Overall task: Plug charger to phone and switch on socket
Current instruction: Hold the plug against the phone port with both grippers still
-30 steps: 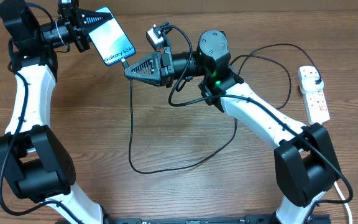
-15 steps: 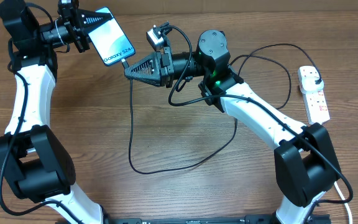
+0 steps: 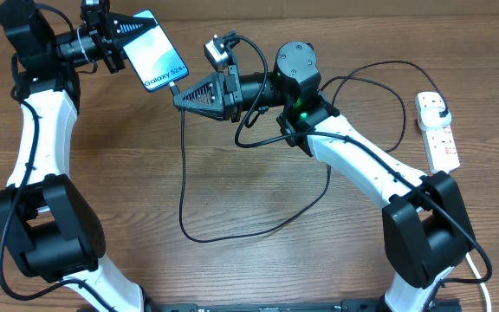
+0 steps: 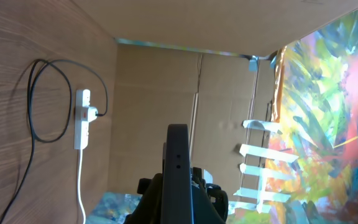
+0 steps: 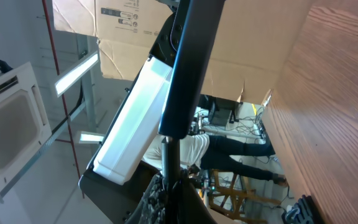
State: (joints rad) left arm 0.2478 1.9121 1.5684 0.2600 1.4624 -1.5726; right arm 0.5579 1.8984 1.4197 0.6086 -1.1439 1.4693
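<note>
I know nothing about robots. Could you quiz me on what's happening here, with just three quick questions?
1. Fill in: the right gripper pinches a thin black ____.
2. Which holds the raised phone? A) left gripper B) right gripper
3. True or false: a white plug adapter sits in the white socket.
Key: 1 charger cable; 2 A; 3 true.

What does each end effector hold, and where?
Left end effector: the phone, by the end opposite its Galaxy text. Right end effector: the charger, near its connector tip.
</note>
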